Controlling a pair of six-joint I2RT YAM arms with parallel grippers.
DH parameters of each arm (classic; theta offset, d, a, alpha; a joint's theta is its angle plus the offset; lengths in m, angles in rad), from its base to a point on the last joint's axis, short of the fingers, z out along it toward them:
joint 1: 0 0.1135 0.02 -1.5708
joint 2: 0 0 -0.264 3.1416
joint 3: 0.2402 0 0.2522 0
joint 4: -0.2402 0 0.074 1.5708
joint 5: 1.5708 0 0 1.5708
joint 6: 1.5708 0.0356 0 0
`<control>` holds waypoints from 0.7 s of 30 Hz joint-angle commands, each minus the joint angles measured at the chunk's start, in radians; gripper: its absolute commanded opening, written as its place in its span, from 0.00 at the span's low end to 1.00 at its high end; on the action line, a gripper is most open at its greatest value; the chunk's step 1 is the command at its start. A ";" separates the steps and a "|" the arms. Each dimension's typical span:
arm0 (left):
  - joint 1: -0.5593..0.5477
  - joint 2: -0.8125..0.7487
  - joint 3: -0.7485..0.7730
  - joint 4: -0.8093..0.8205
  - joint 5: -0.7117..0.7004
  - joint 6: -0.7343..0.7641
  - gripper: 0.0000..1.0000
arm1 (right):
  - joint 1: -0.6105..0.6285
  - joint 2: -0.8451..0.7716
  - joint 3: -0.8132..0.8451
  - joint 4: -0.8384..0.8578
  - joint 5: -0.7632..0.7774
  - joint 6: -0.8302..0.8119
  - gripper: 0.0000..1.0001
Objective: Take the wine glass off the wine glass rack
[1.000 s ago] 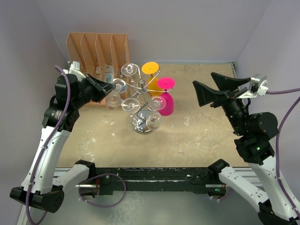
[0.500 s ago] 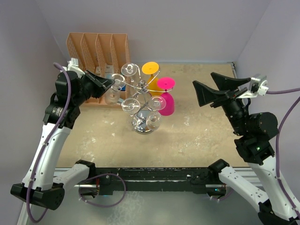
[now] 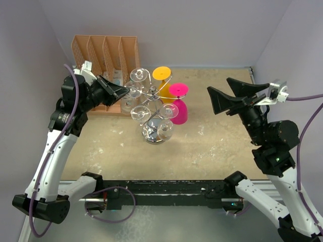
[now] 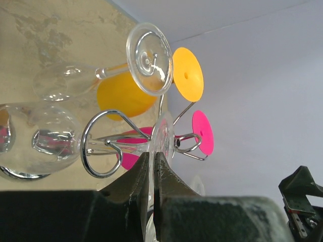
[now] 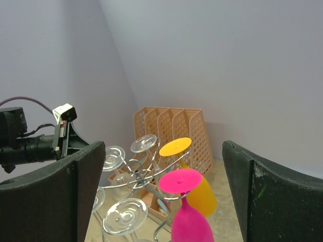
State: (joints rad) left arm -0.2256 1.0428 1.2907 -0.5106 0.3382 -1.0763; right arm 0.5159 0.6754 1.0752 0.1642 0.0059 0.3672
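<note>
wine glass [image 4: 164, 133] hangs on left side of wine glass rack [image 3: 152, 93], foot pinched edge-on by left tool [image 4: 153, 154] | right tool [image 3: 219, 85] spread, well apart | risk: stem snags curled wire, rack tips, neighbouring glasses [image 3: 139, 75] fall

The left gripper [image 3: 124, 92] pinches a clear wine glass [image 3: 132, 93] at nine o'clock of the wine glass rack [image 3: 152, 94]. The right gripper [image 3: 220, 92], jaws spread wide, hangs well apart at three o'clock. An orange file organizer [image 3: 105, 50] stands at eleven.
</note>
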 commanded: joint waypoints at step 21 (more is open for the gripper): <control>-0.004 -0.194 0.181 -0.327 -0.366 0.177 0.00 | 0.001 0.011 0.048 0.024 -0.014 -0.007 1.00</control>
State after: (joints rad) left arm -0.2260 0.8951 1.3468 -0.8158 0.1505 -0.9665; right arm 0.5159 0.6804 1.0790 0.1619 0.0051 0.3668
